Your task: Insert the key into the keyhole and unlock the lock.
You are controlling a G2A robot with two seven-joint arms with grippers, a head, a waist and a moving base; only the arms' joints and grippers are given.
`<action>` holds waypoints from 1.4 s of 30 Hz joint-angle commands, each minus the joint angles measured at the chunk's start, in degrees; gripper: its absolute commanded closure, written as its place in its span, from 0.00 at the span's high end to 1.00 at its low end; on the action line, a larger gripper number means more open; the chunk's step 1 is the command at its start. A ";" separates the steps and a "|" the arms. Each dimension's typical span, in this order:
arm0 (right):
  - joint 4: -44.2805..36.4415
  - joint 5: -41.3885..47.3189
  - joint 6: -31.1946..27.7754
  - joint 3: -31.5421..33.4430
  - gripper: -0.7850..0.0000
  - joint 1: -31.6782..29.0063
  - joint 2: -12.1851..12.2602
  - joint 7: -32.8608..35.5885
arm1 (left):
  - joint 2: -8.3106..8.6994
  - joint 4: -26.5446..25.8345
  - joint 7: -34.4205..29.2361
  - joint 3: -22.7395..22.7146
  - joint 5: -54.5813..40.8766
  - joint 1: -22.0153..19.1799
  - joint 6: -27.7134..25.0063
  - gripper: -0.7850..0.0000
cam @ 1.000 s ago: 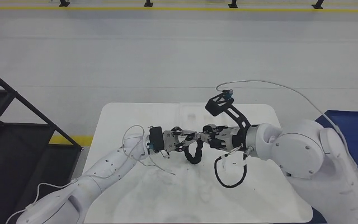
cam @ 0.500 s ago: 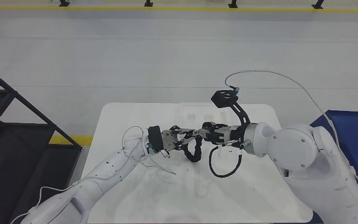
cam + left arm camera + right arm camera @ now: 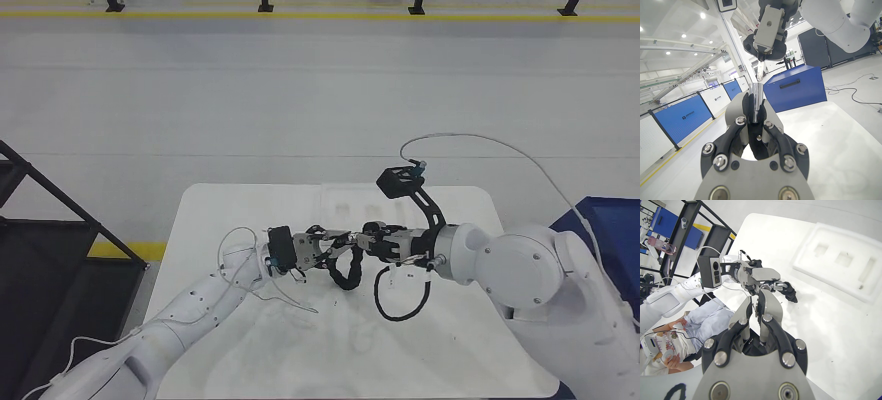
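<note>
Left gripper was pinched shut on the lock. The chrome barrel stuck out past its fingertips and the black shackle loop hung under the fingers.

Key sat just ahead of the barrel end. Its tip was right at the keyhole face and the blade looked roughly in line with the barrel. Not inserted yet, by my read; I couldn't tell if the tip was touching.

Right gripper was clamped on the key head, directly facing the left fingertips.

Step in hand: insertion. To do it well, probably hold the lock dead steady, match the blade's roll to the slot, and push straight along the barrel axis. Turn only once the key is fully seated. Any tilt risks the tip skating off the chrome face or the key twisting in the pads.

Room: both grippers were held above the table, well in from its edges. Foam tray lay beyond the fingertips, apart from both grippers. There was open space to either side of both wrists, and the shackle loop hung nearest the tabletop.
</note>
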 commanded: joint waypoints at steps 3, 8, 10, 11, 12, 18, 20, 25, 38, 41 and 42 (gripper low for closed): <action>-0.13 -0.19 0.26 -0.39 0.00 0.12 0.01 0.07 | 0.30 -0.76 -0.45 -1.18 1.36 0.61 0.60 0.00; -0.21 -0.24 1.51 -0.49 0.00 0.08 -0.05 -1.11 | 0.50 -1.41 -0.38 -2.43 2.65 1.27 1.24 0.00; -0.35 0.01 2.29 -0.42 0.00 -0.16 -0.09 -1.87 | 0.55 -1.67 -0.12 -2.86 3.41 1.47 1.81 0.00; -0.43 0.11 2.59 -0.39 0.00 -0.26 -0.10 -2.17 | 0.57 -1.78 -0.03 -3.03 3.68 1.62 1.87 0.00; -0.47 0.21 2.97 -0.33 0.00 -0.36 -0.11 -2.41 | 0.59 -1.90 0.00 -3.22 3.87 1.73 1.85 0.00; -0.32 0.40 3.70 0.09 0.00 -0.43 -0.02 -2.53 | 0.59 -2.37 -0.09 -4.17 4.87 2.29 1.53 0.00; -0.29 0.38 3.74 0.08 0.00 -0.41 0.01 -2.36 | 0.57 -2.50 -0.22 -4.45 5.10 2.44 1.42 0.00; -0.08 0.97 3.95 0.12 0.00 -0.48 0.03 -2.33 | 0.48 -2.76 -0.51 -5.08 5.50 2.81 0.94 0.00; 0.51 1.18 4.47 -0.60 0.00 -0.05 0.04 -2.51 | 0.16 -3.12 -0.63 -6.47 6.80 3.51 0.70 0.00; 0.50 0.59 4.40 -0.83 0.00 0.23 0.12 -1.82 | 0.10 -3.18 -0.70 -6.73 7.24 3.60 0.62 0.00; 0.50 0.49 4.40 -0.88 0.00 0.34 0.14 -1.67 | 0.08 -3.18 -0.68 -6.82 7.35 3.65 0.58 0.00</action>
